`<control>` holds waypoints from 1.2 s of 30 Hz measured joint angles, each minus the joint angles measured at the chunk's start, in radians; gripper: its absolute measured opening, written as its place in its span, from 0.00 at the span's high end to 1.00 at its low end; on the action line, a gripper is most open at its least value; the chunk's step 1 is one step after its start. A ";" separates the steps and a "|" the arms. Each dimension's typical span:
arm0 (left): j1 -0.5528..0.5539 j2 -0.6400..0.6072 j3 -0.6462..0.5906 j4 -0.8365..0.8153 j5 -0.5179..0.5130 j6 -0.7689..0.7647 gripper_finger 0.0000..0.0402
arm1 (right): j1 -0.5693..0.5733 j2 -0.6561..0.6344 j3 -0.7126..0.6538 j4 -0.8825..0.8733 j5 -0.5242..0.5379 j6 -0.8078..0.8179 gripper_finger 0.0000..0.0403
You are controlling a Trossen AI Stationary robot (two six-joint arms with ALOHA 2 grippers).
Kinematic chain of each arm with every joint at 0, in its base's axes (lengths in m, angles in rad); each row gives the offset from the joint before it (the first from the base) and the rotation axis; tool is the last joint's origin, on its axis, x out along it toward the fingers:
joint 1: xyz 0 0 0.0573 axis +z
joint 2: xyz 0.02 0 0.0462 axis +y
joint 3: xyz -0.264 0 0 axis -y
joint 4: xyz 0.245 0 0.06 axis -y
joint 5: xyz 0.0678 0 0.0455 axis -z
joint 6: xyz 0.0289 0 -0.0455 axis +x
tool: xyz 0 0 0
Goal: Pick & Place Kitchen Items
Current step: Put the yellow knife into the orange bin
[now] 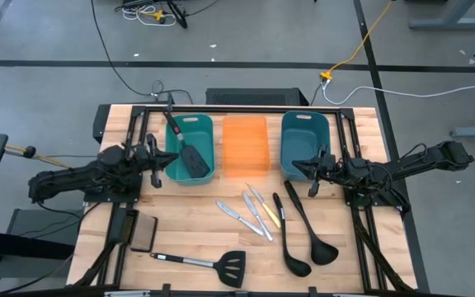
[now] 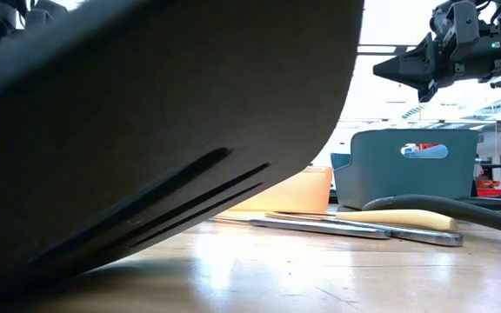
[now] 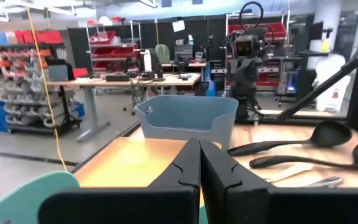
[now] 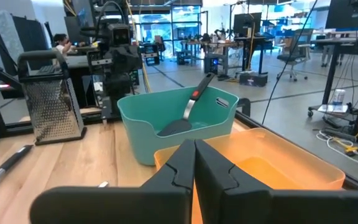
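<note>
Leaning in teal bin [image 1: 190, 147], one spatula [image 1: 190, 158], both grippers (left [image 1: 157, 159], right [image 1: 303, 167]) pinched shut, no readable writing

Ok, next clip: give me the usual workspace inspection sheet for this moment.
Surface: wooden table, bare between items.
Job's things: one spatula in the teal bin; second spatula near the front edge; two ladles and three knives lying mid-table.
Clutter: orange bin, blue bin, box grater.
Grippers: left end effector shut, empty, beside the teal bin; right end effector shut, empty, by the blue bin.
Cables: several on the floor behind the table.
Surroundings: workshop benches, shelving.
</note>
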 joint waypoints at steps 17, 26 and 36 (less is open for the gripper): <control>0.000 0.000 -0.001 -0.005 -0.011 0.084 0.98 | 0.003 0.485 0.667 -0.849 -0.094 0.274 0.98; 0.000 0.000 0.000 -0.001 -0.001 0.098 0.97 | 0.058 0.871 0.999 -1.110 -0.272 0.429 0.96; 0.000 0.000 0.000 -0.046 0.016 0.068 0.97 | 0.121 1.100 1.068 -1.193 -0.385 0.732 0.72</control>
